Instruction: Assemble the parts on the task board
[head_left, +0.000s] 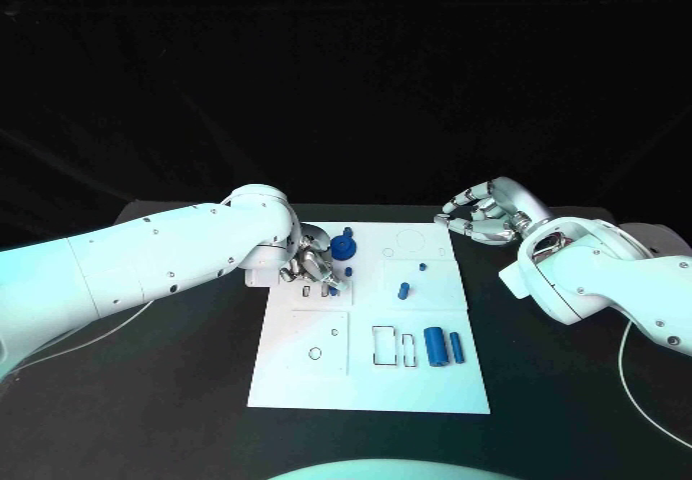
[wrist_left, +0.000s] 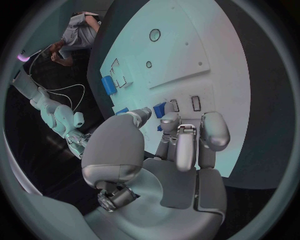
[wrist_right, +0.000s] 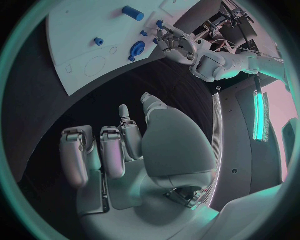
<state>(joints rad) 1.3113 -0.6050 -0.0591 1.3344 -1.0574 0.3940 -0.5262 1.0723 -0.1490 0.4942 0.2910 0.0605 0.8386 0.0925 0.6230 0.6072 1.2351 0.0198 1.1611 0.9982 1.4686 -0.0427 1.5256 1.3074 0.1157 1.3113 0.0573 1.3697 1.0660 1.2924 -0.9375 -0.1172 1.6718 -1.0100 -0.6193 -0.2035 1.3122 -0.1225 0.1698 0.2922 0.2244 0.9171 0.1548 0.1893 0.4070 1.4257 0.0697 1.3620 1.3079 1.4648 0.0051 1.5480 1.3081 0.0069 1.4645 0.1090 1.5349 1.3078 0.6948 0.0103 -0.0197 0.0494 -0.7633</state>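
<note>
The white task board lies in the middle of the black desk, running from the centre of the head view down toward its lower edge. The left hand sits over the board's upper left part, its fingers curled down at a small blue part beside two small rectangular slots; in the left wrist view the fingertips are still parted around a blue piece, so the hand is not yet pinching it. Just right of that hand a blue knob-shaped part stands on the board. Two small blue pegs lie near the board's middle, and two blue cylinders lie side by side at its lower right, next to a rectangular outline. The right hand hovers off the board at the upper right over the desk, fingers loosely curled in and holding nothing.
</note>
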